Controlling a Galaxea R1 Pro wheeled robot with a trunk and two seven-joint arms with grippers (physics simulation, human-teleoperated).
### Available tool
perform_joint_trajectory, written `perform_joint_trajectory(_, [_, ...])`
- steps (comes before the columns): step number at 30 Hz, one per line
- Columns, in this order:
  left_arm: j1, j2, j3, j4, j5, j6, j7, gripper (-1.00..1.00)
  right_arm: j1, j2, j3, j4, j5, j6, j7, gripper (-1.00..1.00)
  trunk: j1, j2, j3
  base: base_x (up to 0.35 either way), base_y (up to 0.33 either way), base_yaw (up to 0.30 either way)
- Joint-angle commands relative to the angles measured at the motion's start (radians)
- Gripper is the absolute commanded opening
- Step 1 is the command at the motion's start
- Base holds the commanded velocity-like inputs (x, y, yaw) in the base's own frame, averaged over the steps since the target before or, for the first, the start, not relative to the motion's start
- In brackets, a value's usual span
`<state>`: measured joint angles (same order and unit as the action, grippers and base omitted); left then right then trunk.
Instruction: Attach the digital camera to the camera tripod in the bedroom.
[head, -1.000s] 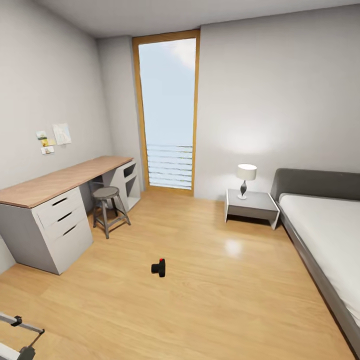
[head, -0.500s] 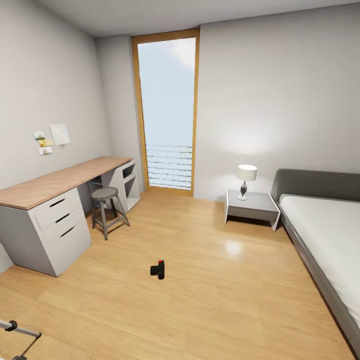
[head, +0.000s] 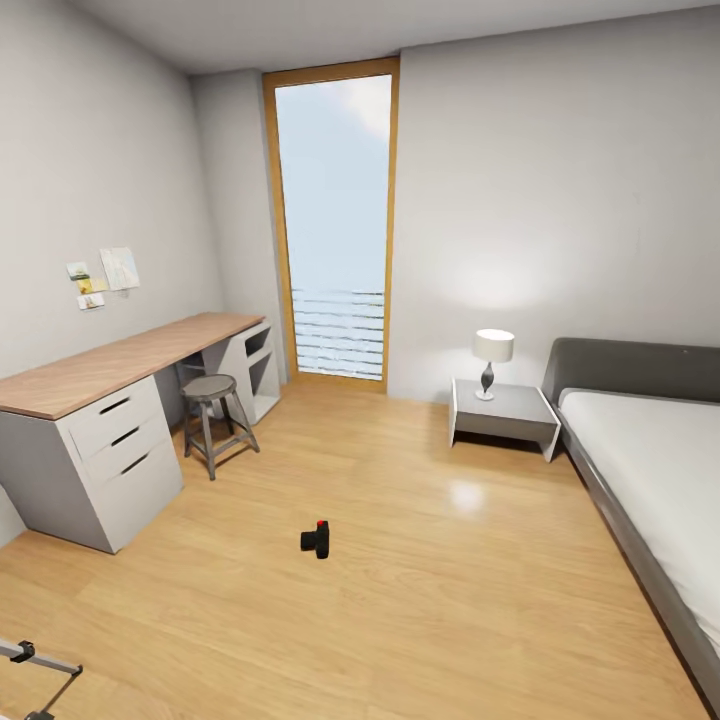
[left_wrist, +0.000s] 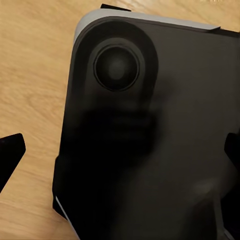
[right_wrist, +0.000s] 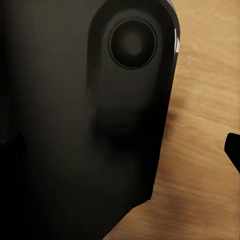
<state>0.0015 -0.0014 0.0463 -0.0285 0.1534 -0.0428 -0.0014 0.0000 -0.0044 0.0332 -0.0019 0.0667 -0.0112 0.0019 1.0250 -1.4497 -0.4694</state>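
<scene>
The digital camera (head: 316, 539) lies on the floor (head: 420, 590), the camera tripod (head: 35, 662) well apart. Jaw state cannot be told. Risk: the base striking the camera on approach.

Stool (head: 213, 392) beside desk (head: 95, 372); lamp (head: 492, 349) on nightstand (head: 505, 412).

home bedroom | grey bed (head: 650, 450) at right wall | nightstand (head: 502, 412) w/ lit lamp (head: 492, 360) | wood-top white desk (head: 110, 400) + stool (head: 215, 410) | tall wood-framed window (head: 336, 225) | light wood floor (head: 400, 600), pale grey walls
</scene>
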Motion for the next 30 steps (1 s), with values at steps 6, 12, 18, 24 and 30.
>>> perform_joint_trajectory(6, [0.0,0.0,0.003,-0.001,0.022,-0.002,0.0,1.0,0.0,0.0,0.002,0.0,0.007,-0.001,0.004,1.0,0.0,0.0,-0.001,0.0,0.0,0.0])
perform_joint_trajectory(12, [0.0,0.0,0.003,-0.001,0.031,-0.002,0.0,1.0,0.0,0.0,0.003,0.0,0.007,-0.001,0.007,1.0,0.0,0.0,-0.001,0.0,0.0,0.0])
perform_joint_trajectory(18, [0.0,0.0,0.003,-0.001,0.033,-0.002,0.0,1.0,0.0,0.0,0.004,-0.001,0.007,-0.001,0.006,1.0,0.0,0.0,-0.001,0.0,0.0,0.0])
perform_joint_trajectory(24, [0.0,-0.001,0.003,-0.001,0.033,-0.002,0.0,1.0,0.0,-0.002,0.004,-0.001,0.007,-0.001,0.003,1.0,0.0,0.0,-0.001,0.0,0.0,0.0])
perform_joint_trajectory(30, [0.0,-0.002,0.003,-0.001,0.033,-0.002,0.0,1.0,0.0,-0.002,0.004,-0.001,0.007,-0.001,0.002,1.0,0.0,0.0,-0.001,0.0,-0.073,0.0])
